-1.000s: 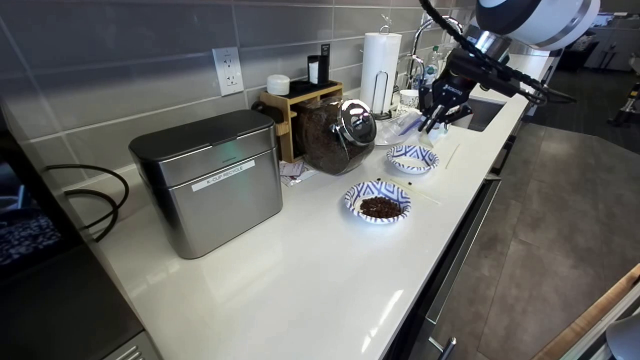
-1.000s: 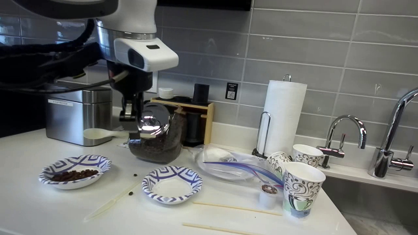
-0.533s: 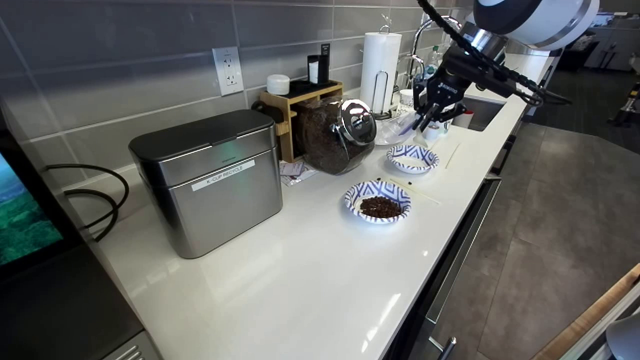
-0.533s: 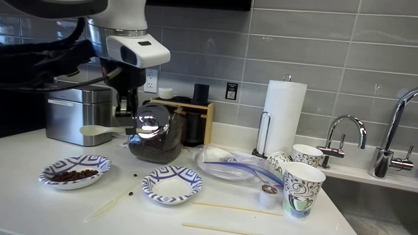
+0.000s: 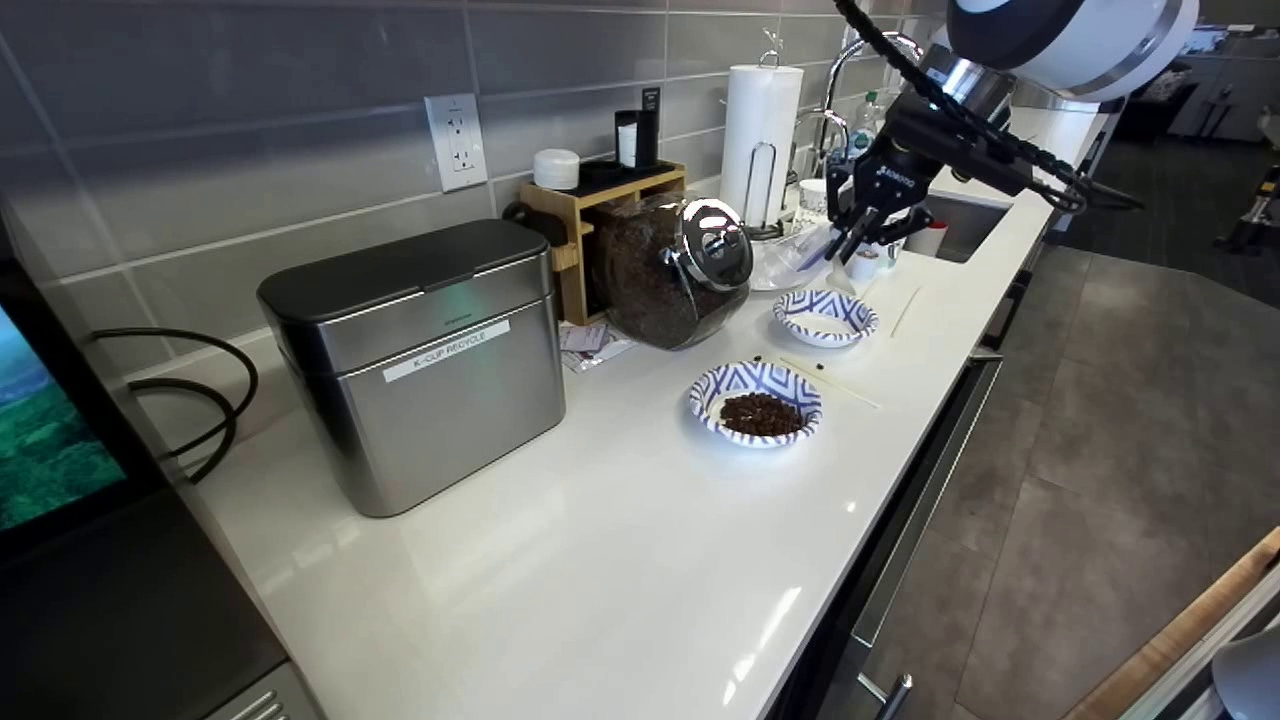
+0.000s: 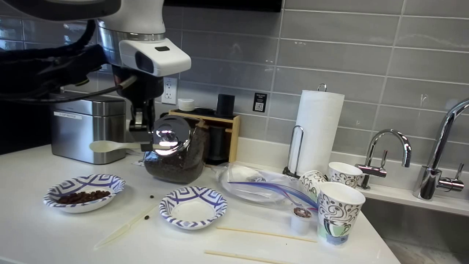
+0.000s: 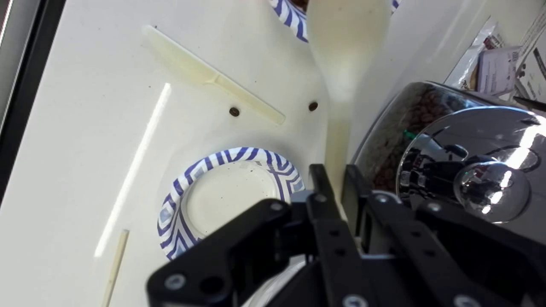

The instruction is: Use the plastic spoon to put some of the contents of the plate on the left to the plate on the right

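One spoon (image 6: 102, 146), clamped by its handle (image 7: 338, 136) in the jaws of the gripper (image 7: 335, 179), in the air above the counter (image 5: 560, 580), higher than a bowl (image 6: 91, 181) with brown beans (image 6: 83, 197) and a second bowl (image 6: 193, 212), with a knife (image 7: 192, 67) between them.

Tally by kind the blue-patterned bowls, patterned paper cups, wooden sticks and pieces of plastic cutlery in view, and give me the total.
Blue-patterned bowls: 2
Patterned paper cups: 3
Wooden sticks: 2
Plastic spoon: 1
Plastic knife: 1
Total: 9
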Motion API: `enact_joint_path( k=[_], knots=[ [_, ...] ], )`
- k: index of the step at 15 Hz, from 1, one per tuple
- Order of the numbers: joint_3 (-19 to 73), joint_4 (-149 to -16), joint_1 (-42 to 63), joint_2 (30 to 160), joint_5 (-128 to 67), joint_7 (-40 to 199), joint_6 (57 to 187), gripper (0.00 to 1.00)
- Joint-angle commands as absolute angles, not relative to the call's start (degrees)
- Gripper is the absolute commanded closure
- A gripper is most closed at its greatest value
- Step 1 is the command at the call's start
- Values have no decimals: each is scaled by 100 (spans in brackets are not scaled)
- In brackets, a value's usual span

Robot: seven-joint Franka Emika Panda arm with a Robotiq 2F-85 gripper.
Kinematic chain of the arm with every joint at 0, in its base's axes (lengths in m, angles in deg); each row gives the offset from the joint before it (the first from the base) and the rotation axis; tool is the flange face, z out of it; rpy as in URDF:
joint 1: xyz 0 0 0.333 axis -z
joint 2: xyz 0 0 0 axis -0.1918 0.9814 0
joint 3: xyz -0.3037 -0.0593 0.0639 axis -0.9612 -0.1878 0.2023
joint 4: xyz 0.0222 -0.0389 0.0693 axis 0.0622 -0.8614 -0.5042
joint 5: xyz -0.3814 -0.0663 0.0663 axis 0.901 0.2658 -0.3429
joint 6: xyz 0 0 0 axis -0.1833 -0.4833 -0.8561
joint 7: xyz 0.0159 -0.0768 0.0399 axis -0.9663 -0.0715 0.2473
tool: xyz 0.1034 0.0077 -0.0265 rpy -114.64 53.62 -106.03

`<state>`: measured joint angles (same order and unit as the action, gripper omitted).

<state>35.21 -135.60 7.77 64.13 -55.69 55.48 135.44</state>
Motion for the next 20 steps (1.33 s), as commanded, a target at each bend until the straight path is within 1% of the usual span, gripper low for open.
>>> enact_joint_path(
  k=[1,4,5,13,20],
  knots=[
    [3548,-13554,807,6410,-5574,5551,13528,87],
    [3548,-13554,807,6410,-5574,5551,13528,87],
    [3576,-13571,843,6374,-5460,5510,13557,97],
    [4458,-13254,985,6427,-3730,4037,13705,97],
    [5127,-13395,1014,6439,-2675,2857,14912,97]
  ],
)
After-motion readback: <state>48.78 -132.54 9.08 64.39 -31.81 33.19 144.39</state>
